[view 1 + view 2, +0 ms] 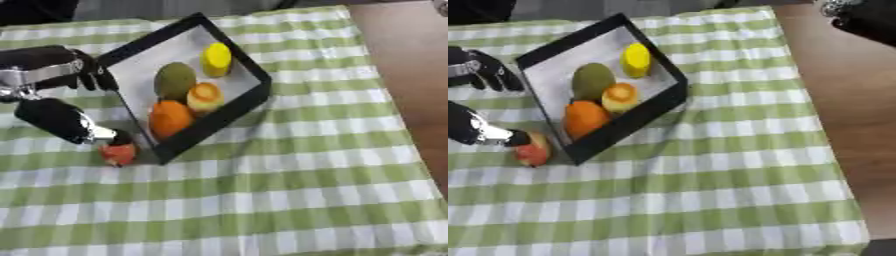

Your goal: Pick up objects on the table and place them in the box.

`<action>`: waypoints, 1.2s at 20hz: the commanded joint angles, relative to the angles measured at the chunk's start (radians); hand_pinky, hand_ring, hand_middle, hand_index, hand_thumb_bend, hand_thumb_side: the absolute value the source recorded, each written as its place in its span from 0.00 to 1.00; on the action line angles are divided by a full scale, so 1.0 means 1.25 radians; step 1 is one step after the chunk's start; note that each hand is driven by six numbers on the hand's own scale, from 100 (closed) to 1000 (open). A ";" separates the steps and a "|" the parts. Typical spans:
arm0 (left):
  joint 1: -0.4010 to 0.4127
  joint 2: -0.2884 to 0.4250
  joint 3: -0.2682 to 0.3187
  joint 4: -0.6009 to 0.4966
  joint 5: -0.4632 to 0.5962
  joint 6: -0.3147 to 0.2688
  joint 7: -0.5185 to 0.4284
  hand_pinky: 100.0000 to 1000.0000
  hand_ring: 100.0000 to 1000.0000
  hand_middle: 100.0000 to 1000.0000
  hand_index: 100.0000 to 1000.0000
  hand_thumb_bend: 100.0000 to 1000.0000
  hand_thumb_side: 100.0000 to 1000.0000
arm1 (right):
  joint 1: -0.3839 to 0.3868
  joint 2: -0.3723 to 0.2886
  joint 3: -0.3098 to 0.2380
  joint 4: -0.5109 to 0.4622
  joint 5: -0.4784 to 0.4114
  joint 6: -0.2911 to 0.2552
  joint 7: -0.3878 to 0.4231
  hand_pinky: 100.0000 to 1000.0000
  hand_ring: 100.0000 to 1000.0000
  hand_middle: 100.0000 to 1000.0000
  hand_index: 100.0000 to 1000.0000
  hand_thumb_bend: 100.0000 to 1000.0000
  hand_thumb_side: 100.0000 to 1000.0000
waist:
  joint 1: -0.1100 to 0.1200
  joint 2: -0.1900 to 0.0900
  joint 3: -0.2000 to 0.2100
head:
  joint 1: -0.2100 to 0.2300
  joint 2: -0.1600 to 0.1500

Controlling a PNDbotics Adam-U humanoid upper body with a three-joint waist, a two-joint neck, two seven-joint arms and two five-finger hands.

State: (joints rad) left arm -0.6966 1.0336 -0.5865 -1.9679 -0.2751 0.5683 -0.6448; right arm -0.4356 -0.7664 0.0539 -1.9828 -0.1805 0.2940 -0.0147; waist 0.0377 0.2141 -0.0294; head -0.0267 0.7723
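The red fruit [118, 153] lies on the checked desk [289, 200] just outside the near-left wall of the black box [219, 117], touching the thumb tip of the left hand [61, 119]. That hand spreads open above it, thumb low on the fruit, the other fingers [87, 80] curled farther back over the box's left corner; nothing is gripped yet. The fruit could roll away if nudged off-centre. Lifting it too low would catch the wall and shove the box. Beyond the hand, four objects already crowd the box. The right hand [846, 12] waits far off.
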 commanded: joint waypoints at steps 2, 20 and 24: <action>-0.015 0.000 -0.006 0.014 -0.010 0.068 -0.104 0.77 0.76 0.70 0.79 0.57 0.37 | -0.009 -0.019 -0.009 -0.014 -0.003 0.000 -0.002 0.88 0.71 0.65 0.75 0.05 0.32 | 0.000 0.003 0.001 | 0.003 -0.002; 0.014 -0.036 -0.018 0.102 -0.113 0.011 -0.105 0.76 0.72 0.65 0.73 0.54 0.30 | -0.007 -0.017 -0.010 -0.014 -0.005 -0.003 -0.005 0.88 0.71 0.65 0.75 0.05 0.32 | -0.007 0.006 0.002 | 0.018 -0.002; 0.019 -0.040 -0.019 0.112 -0.117 0.008 -0.108 0.75 0.72 0.64 0.72 0.54 0.31 | -0.008 -0.016 -0.009 -0.014 -0.005 -0.003 -0.004 0.88 0.71 0.65 0.75 0.05 0.33 | -0.008 0.006 0.003 | 0.023 -0.002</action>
State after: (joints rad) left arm -0.6652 0.9670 -0.6198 -1.8277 -0.4161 0.5082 -0.7050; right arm -0.4346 -0.7660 0.0539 -1.9828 -0.1814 0.2913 -0.0178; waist 0.0372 0.2192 -0.0272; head -0.0022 0.7723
